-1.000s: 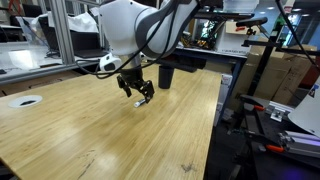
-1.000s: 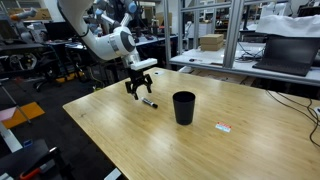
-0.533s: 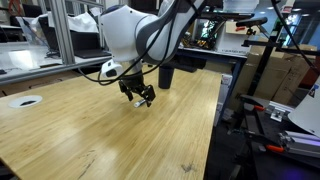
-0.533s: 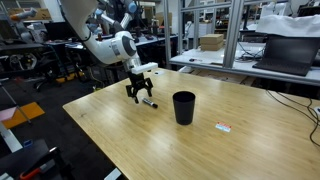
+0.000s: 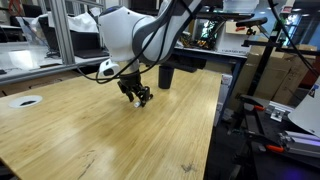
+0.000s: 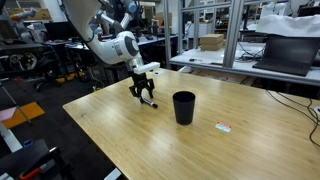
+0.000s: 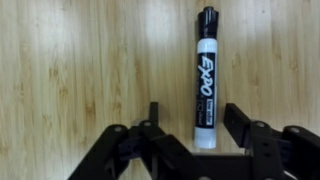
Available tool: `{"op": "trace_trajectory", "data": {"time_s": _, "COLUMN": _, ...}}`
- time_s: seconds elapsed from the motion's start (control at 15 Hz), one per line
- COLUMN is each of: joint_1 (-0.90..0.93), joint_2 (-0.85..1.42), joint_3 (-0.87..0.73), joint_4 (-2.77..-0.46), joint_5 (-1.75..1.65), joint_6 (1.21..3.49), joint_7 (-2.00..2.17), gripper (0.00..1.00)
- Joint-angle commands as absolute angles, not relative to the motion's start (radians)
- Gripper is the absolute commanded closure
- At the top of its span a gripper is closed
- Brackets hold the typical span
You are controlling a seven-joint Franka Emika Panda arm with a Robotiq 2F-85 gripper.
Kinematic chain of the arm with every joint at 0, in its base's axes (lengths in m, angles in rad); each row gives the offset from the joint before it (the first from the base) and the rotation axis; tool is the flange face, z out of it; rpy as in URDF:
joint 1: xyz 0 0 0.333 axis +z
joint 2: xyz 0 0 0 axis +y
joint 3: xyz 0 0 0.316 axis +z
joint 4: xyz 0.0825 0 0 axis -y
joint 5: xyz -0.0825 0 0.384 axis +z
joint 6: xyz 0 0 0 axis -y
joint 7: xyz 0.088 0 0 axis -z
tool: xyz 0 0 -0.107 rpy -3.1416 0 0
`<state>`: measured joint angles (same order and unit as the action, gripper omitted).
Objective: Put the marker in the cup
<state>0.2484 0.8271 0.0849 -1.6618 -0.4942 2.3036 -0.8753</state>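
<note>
The marker [image 7: 205, 75] lies flat on the wooden table, a white Expo body with a black cap, its lower end between my fingers. My gripper [image 7: 192, 122] is open and straddles that end; the fingers stand apart from the marker on both sides. In both exterior views the gripper [image 5: 139, 97] [image 6: 146, 97] is low at the table surface over the marker, which is partly hidden in one and mostly visible in the other. The dark cup [image 6: 184, 107] stands upright a short way from the gripper, and it also shows in an exterior view [image 5: 166, 76] behind the arm.
A flat white ring-shaped object [image 5: 25, 101] lies near a table edge. A small white and red tag [image 6: 224, 127] lies on the table beyond the cup. Desks, monitors and frames surround the wooden table [image 6: 150, 140].
My gripper has come down lower over the marker and shifted slightly toward the cup. The marker and the cup have not moved.
</note>
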Motion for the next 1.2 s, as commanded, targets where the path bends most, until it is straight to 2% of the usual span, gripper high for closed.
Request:
{"op": "trace_trajectory", "data": {"time_s": 0.0, "joint_1": 0.243, "joint_2": 0.858, "joint_3": 0.09, "joint_4": -1.613, "joint_5": -0.499, "joint_6": 2.289, "joint_7": -0.861, "gripper": 0.62}}
{"op": "trace_trajectory", "data": {"time_s": 0.33, "joint_1": 0.204, "joint_2": 0.846, "joint_3": 0.111, "joint_4": -1.62, "joint_5": -0.465, "joint_6": 2.314, "joint_7": -0.886, "gripper": 0.97}}
{"op": "trace_trajectory", "data": {"time_s": 0.4, "joint_1": 0.181, "joint_2": 0.828, "joint_3": 0.123, "joint_4": -1.642, "joint_5": -0.444, "joint_6": 2.324, "joint_7": -0.9, "gripper": 0.99}}
{"op": "trace_trajectory", "data": {"time_s": 0.53, "joint_1": 0.119, "joint_2": 0.787, "joint_3": 0.157, "joint_4": -1.699, "joint_5": -0.397, "joint_6": 2.364, "joint_7": -0.961, "gripper": 0.95}}
{"op": "trace_trajectory", "data": {"time_s": 0.8, "joint_1": 0.013, "joint_2": 0.679, "joint_3": 0.182, "joint_4": -1.833, "joint_5": -0.301, "joint_6": 2.411, "joint_7": -1.052, "gripper": 0.95}}
{"op": "trace_trajectory", "data": {"time_s": 1.13, "joint_1": 0.036, "joint_2": 0.591, "joint_3": 0.161, "joint_4": -1.869, "joint_5": -0.288, "joint_6": 2.316, "joint_7": -1.036, "gripper": 0.95}}
